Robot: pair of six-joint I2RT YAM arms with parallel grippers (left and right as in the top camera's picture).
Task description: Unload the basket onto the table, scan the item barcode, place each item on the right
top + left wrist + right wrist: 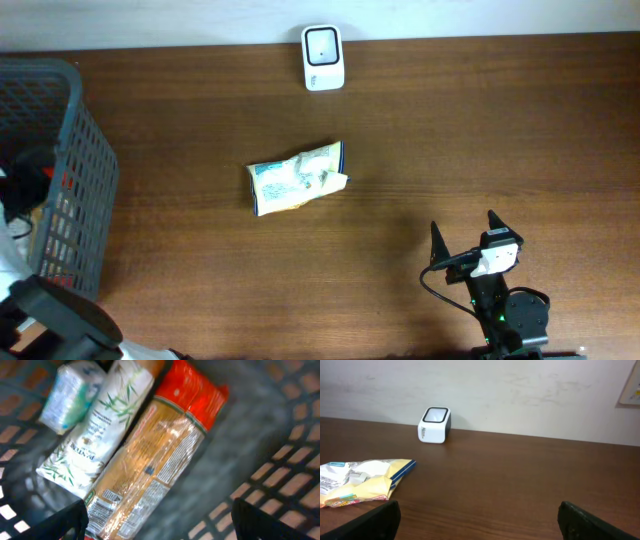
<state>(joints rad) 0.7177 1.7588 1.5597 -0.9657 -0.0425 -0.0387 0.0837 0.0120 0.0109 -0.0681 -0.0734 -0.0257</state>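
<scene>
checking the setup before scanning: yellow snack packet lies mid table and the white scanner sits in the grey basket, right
Not quite. The white scanner isn't in the grey basket; it stands on the table at the far edge, well apart from it, as the overhead view shows. The yellow snack packet does lie mid table.

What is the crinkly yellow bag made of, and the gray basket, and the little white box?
The bag looks like thin plastic film: crumpled, with printed colours. The basket seems stiff gray plastic, moulded into a lattice of holes. The white box is probably hard, smooth plastic, with a dark glassy-looking window.
</scene>
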